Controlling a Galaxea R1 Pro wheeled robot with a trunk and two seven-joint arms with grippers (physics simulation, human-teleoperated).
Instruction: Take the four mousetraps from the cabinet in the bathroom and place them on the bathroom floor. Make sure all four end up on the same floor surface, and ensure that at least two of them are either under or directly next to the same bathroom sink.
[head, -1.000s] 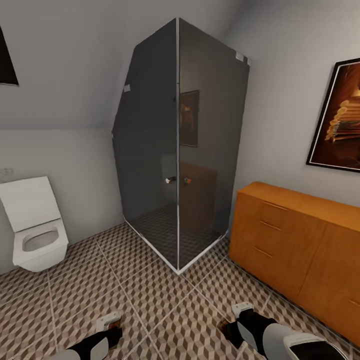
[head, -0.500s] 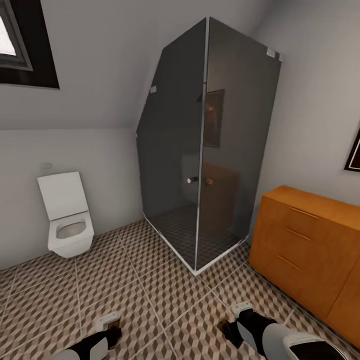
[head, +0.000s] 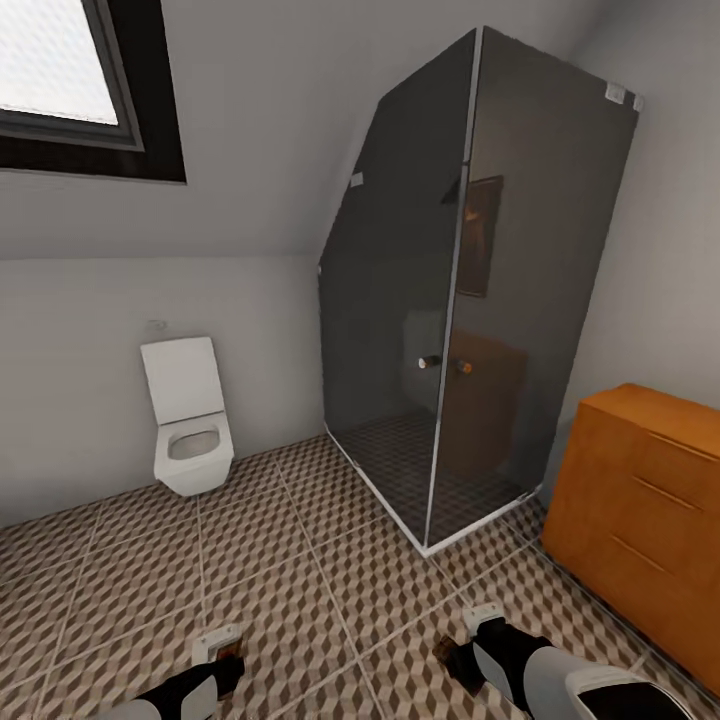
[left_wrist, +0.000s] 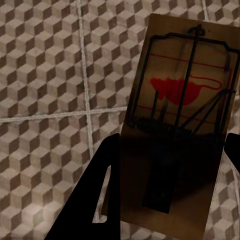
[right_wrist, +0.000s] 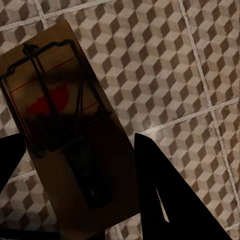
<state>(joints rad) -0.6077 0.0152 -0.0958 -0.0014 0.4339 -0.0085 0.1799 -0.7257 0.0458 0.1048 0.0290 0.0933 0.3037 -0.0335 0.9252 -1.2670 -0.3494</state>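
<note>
Wrist views show our left gripper (left_wrist: 167, 165) clamped on one mousetrap (left_wrist: 175, 120) and our right gripper (right_wrist: 75, 170) on another mousetrap (right_wrist: 65, 135), both above the floor (head: 300, 580), with the cabinet (head: 640, 520) at right beside the shower (head: 470, 300).

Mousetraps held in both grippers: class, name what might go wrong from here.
1. Each flat brown wooden mousetrap sticks far out of its gripper, left and right, so either could slip or tilt.
2. No sink is in view, only the white toilet and dark glass shower; traps might be dropped away from it.
</note>
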